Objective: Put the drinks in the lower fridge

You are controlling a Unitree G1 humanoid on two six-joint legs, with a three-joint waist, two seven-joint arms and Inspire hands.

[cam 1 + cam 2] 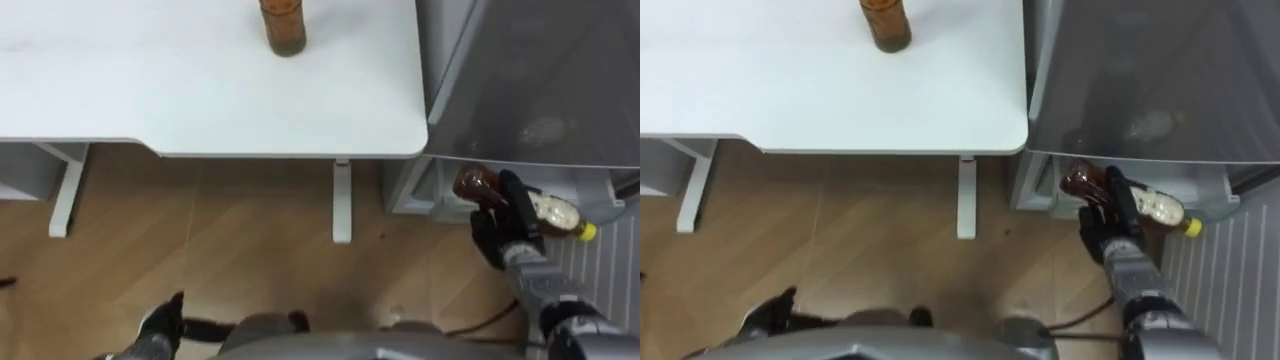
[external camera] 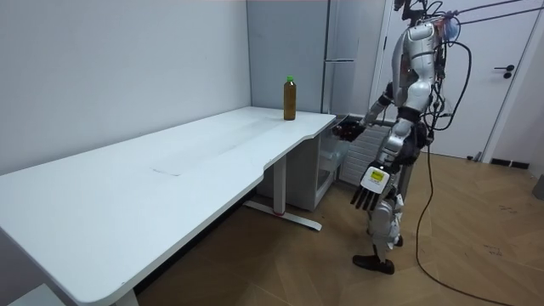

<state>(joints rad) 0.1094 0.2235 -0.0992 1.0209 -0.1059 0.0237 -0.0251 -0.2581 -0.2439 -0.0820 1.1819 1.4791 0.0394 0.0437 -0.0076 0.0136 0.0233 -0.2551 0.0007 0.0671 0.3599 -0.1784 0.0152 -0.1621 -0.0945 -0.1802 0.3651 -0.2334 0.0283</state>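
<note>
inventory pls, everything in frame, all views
bottle on the table: 1, brown drink, green cap in the room view, upright at the table's fridge end.
held bottle: 1, brown drink, yellow cap, lying sideways in the right hand, before the fridge's lower part.
table: 1, white, left of the fridge.
fridge: 1, grey, right of the table.
room door: 1, white, at the room view's right.
floor: 1, light wood, under everything.
right hand: 1, black, curled round the held bottle.
left hand: 1, black, hanging at the robot's side, fingers straight.
</note>
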